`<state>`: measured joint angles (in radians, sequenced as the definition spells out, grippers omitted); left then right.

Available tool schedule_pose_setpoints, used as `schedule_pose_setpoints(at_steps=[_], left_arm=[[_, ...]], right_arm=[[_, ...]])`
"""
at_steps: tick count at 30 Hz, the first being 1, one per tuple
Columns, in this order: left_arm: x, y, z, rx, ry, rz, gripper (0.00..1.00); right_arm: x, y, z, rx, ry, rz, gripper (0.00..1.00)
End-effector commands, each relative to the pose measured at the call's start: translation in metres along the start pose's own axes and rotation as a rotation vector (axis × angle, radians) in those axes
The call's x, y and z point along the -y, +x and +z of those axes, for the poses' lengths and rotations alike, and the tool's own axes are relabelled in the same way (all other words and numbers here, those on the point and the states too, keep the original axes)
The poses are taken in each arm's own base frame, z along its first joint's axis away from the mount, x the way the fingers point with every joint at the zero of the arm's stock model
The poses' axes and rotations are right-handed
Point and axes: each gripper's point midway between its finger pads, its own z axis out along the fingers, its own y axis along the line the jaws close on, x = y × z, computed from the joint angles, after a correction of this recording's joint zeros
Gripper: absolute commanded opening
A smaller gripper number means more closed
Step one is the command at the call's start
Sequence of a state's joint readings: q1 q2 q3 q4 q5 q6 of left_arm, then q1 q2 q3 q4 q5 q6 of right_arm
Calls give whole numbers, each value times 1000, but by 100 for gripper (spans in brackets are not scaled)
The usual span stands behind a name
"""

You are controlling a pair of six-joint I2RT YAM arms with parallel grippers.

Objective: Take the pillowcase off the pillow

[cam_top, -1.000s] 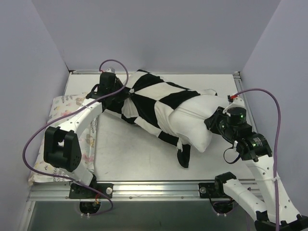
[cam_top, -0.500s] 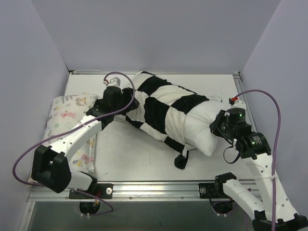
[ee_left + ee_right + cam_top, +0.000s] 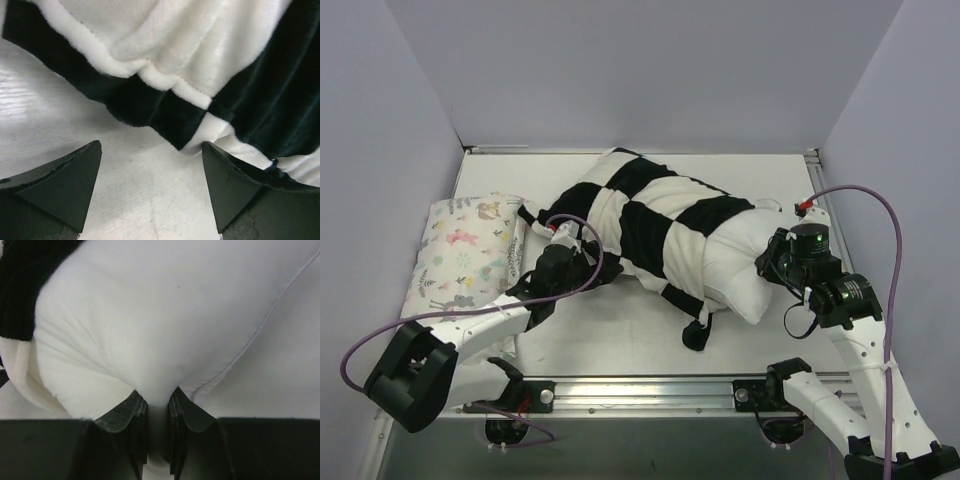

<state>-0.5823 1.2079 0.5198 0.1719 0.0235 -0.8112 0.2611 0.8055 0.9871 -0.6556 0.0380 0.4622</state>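
Observation:
The black-and-white checkered pillowcase (image 3: 650,215) lies across the middle of the table and covers the left part of the white pillow (image 3: 740,265), whose right end sticks out bare. My right gripper (image 3: 772,266) is shut on a pinch of that bare end; in the right wrist view the pillow (image 3: 165,315) bulges above the right gripper (image 3: 156,395), with a black patch of the pillowcase (image 3: 20,280) at the upper left. My left gripper (image 3: 588,258) stands open just off the case's near left edge. In its wrist view the pillowcase (image 3: 190,60) hangs beyond the left gripper (image 3: 150,149), and nothing lies between the fingers.
A smaller floral-print pillow (image 3: 465,250) lies along the table's left side, next to the left arm. Bare tabletop (image 3: 620,330) shows between the pillowcase and the front rail (image 3: 640,390). Walls close in the left, back and right.
My left gripper has let go of the pillowcase, opened wide and drawn back toward the near edge. The case's left end has dropped and spread out. The right gripper has kept its grip.

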Motion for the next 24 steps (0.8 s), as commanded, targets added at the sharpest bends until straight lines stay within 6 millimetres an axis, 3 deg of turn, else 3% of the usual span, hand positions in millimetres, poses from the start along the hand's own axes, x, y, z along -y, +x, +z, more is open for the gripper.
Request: schedule_pose_setpoints(at_steps=[1, 6, 16, 22, 23, 24], left_arm=[[57, -33, -8, 169, 277, -42, 90], [80, -40, -12, 244, 394, -41, 90], [77, -35, 15, 215, 365, -84, 86], [77, -40, 22, 229, 349, -101, 67], [77, -43, 23, 237, 343, -101, 60], [76, -49, 24, 251, 339, -102, 44]], right_arm=[[0, -16, -1, 77, 3, 2, 0], [3, -15, -2, 82, 9, 4, 0], [2, -14, -3, 83, 5, 5, 0], [3, -14, -2, 78, 9, 0, 0], [2, -14, -2, 78, 8, 0, 0], [2, -14, -1, 76, 9, 0, 0]])
